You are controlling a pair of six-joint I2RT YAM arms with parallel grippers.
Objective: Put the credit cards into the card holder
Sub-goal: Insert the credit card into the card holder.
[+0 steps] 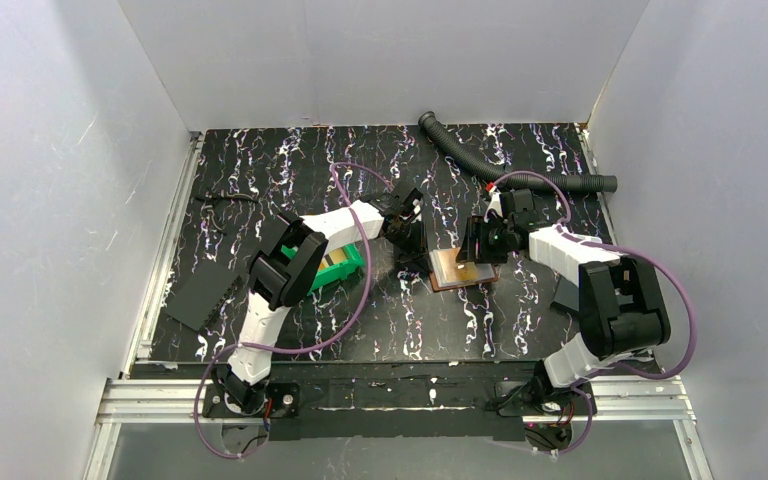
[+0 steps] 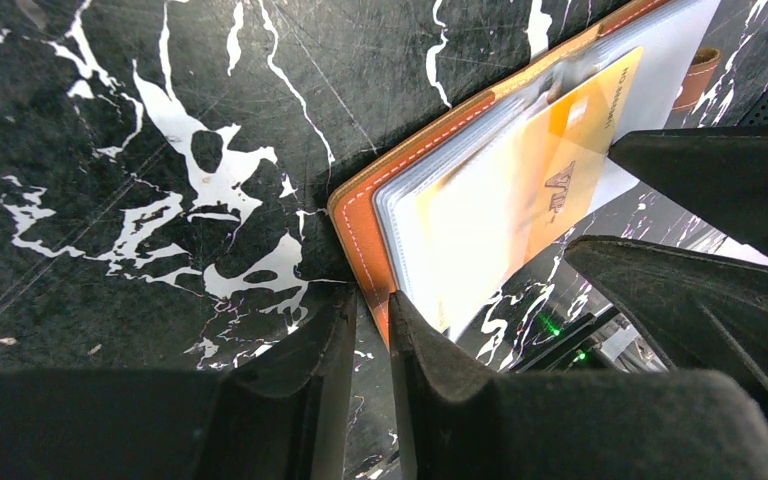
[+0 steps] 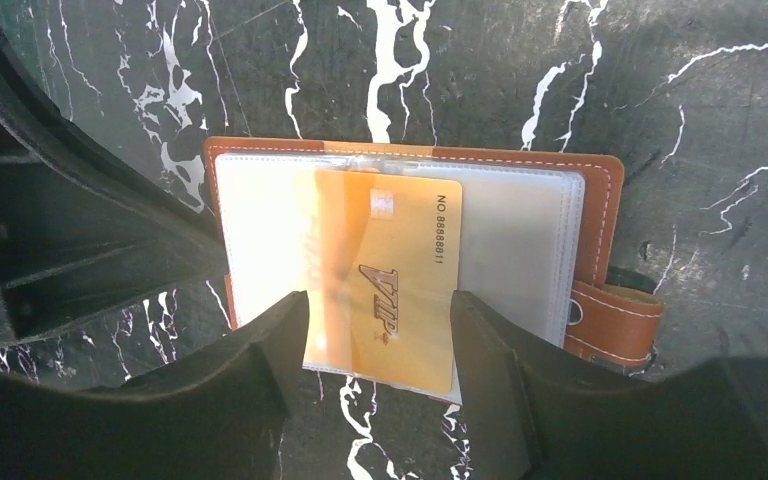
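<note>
- The card holder (image 1: 463,270) lies open and flat on the black marbled bench (image 1: 290,170). Its orange-brown cover (image 3: 600,190) faces down and its clear pockets face up.
- Its snap tab (image 3: 615,320) sticks out from one short side of the holder and rests on the bench.
- A yellow credit card (image 3: 390,290) printed "VIP" lies over the holder's clear pocket. Part of it looks hazy, as if under the plastic, and no end juts past the holder's edge.
- The right pincer (image 1: 482,243) hangs just above the holder, near its middle. It is spread to the card's width, with one finger (image 3: 480,350) against each long edge, so it appears to grip the card by its sides.
- The left pincer (image 1: 407,238) is at the holder's left edge. Its fingers (image 2: 415,350) are almost together, with only a slim slit of bench showing between them.
- The corner of the cover meets the inner face of one left finger. Whether the cover is pinched there, I cannot tell.
- A green bin (image 1: 350,262) sits to the left of the holder, partly hidden by the left arm.
- Flat black sheets (image 1: 200,292) lie farther left of the holder, beyond the bin.
- A ribbed black hose (image 1: 470,150) curves across the bench behind the holder, well apart from it.
</note>
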